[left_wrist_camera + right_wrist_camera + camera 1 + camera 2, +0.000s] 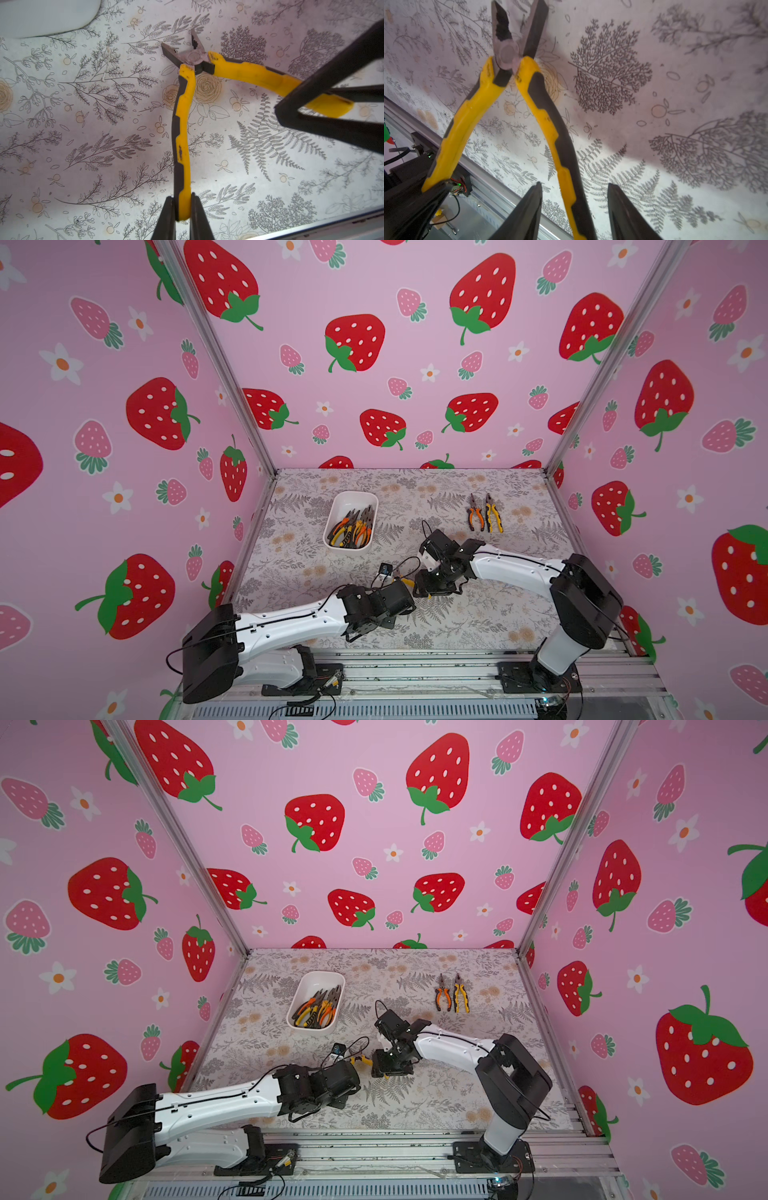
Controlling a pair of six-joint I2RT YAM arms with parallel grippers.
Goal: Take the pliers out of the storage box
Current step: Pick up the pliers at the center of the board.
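One pair of yellow-and-black pliers [194, 57] hangs over the mat with its handles spread wide. My left gripper [182, 197] is shut on the end of one handle. My right gripper [574, 185] is open around the other handle [560, 145], with a gap on each side. In both top views the two grippers meet at the front middle, where a bit of yellow [407, 581] [362, 1060] shows between them. The white storage box [345, 497] [311, 977] stands at the back left and holds several pliers [353, 529] [318, 1009].
Two pliers, one orange-handled [476, 514] and one yellow-handled [493, 516], lie side by side on the floral mat at the back right. A small black device [385, 570] with cables sits just behind the left wrist. Strawberry-print walls close in three sides. A metal rail [415, 672] runs along the front.
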